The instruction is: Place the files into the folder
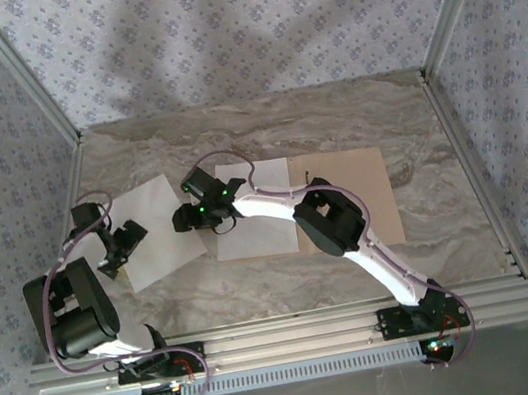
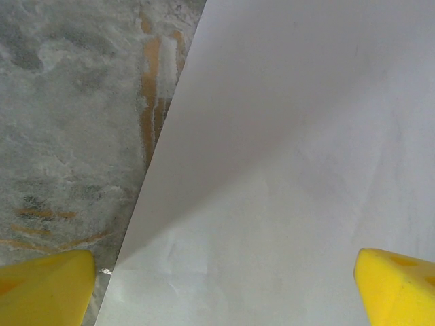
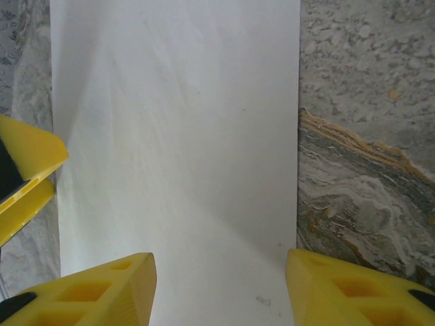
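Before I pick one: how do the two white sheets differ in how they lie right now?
The left sheet lies skewed to the near edge of the table; the right sheet lies square to it. The left sheet sits well apart from the folder; the right sheet's edge meets the folder, though I cannot tell whether it overlaps or just abuts. Both are blank, white, flat and similar in size.

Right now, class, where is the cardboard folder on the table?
In the top view the folder lies flat on the table, right of centre, partly under the right arm and just right of the middle paper sheet.
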Robot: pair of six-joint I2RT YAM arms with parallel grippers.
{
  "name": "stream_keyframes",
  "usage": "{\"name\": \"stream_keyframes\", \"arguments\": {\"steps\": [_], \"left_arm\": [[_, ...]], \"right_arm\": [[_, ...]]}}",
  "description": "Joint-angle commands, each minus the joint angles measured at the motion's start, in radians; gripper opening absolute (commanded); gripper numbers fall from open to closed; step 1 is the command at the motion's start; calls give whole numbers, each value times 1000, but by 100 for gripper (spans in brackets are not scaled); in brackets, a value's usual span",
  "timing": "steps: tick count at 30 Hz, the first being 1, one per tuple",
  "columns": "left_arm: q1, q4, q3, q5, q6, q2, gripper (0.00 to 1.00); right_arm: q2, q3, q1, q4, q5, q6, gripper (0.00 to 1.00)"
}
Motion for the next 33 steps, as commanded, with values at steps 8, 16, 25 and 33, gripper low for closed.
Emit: {"name": "stream_keyframes", "arguments": {"steps": [8,16,25,33], "left_arm": [[-13,8,5,146,13,-30,96],[-12,11,2,147,17,-15,96],[-13,51,-15,231,6,-26,94],[-12,96,-34,303,-24,-22,85]], "right_arm": [[38,17,17,-27,-16,22,54],[33,10,18,-37,-17,21,54],[14,-17,15,-14,-25,29,54],[6,-50,9,19,-50,49,54]]}}
